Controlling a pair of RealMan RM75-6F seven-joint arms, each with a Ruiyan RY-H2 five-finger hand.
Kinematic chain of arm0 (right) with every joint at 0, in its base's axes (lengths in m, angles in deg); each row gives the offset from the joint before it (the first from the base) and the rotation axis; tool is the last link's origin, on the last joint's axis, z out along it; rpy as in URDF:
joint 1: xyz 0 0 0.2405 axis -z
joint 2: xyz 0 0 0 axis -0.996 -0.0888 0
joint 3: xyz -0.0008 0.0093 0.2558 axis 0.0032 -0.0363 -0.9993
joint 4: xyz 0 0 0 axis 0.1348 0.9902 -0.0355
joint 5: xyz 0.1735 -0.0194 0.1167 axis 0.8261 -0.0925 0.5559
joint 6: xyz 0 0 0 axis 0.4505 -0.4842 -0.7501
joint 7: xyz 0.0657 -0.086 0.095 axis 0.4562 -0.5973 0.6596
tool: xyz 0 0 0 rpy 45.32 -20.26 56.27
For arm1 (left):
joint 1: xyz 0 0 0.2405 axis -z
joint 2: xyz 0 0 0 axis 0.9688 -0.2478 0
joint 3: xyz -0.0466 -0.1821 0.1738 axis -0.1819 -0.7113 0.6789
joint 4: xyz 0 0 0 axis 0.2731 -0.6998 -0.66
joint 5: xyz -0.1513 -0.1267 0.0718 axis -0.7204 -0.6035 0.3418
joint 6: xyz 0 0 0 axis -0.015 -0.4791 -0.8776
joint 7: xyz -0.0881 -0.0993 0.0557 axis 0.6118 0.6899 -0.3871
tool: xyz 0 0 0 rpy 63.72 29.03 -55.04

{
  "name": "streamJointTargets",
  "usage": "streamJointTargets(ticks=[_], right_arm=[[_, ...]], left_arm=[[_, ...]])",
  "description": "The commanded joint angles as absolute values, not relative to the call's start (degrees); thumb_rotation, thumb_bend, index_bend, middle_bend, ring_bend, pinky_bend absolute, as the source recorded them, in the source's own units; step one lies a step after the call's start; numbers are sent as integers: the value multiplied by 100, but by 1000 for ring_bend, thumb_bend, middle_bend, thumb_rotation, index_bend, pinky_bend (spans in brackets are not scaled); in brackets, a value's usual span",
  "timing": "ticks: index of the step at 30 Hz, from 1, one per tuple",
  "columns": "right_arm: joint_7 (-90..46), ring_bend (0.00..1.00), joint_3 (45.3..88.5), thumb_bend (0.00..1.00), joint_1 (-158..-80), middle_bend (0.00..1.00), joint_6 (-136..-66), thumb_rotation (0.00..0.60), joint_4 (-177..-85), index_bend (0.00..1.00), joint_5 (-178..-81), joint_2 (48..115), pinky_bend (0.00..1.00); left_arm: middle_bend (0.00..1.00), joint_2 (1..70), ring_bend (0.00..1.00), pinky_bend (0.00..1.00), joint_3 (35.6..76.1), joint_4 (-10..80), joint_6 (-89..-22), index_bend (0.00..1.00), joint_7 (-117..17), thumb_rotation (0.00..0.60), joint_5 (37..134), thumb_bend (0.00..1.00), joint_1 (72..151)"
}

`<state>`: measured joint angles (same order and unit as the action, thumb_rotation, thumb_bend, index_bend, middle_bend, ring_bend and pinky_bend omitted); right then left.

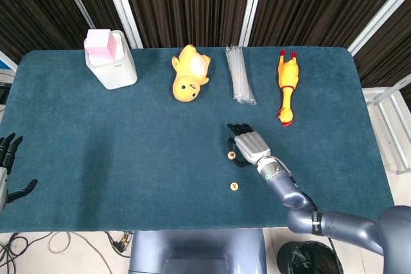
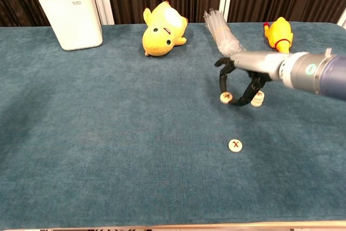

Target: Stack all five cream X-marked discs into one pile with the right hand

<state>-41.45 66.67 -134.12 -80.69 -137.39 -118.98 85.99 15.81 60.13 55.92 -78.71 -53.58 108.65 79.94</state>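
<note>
My right hand (image 1: 250,146) (image 2: 241,81) hovers above the table's middle right and pinches one cream X-marked disc (image 2: 225,97) (image 1: 231,155) between its fingertips, lifted off the cloth. Just right of it, a short pile of cream discs (image 2: 258,99) rests on the table behind the fingers; the head view hides this pile under the hand. Another single disc (image 2: 235,145) (image 1: 234,186) lies flat nearer the front edge. My left hand (image 1: 8,166) hangs off the table's left edge, fingers apart, holding nothing.
Along the back stand a white tissue box (image 1: 110,59), a yellow plush duck (image 1: 189,74), a clear bag of straws (image 1: 239,75) and a rubber chicken (image 1: 288,85). The table (image 1: 128,145) is covered in blue cloth.
</note>
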Motion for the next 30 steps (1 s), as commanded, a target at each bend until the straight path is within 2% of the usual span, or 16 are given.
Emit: streamJointTargets(ticks=[1,12,30], right_arm=[[-4130,32,6593,409,-13446,11,-8020,600,-13715,549,-11767,8442,25],[-3990,32,6608,409,-13438,11,-7814,600,-13436,549,-11405,8147,25],[-3597,32,6807,409,-13239,11,-7791,600,-13423,549,-11858,8007,25]], left_arm=[[0,1580,0,16,6014,5594,-7871,48,-5358,600,10866,169,7994],[0,1585,0,16,6009,5593,-7876,48,-5384,600,10855,169,7992],[0,1608,0,18,5997,5595,-7891,48,-5451,600,10834,169,7989]])
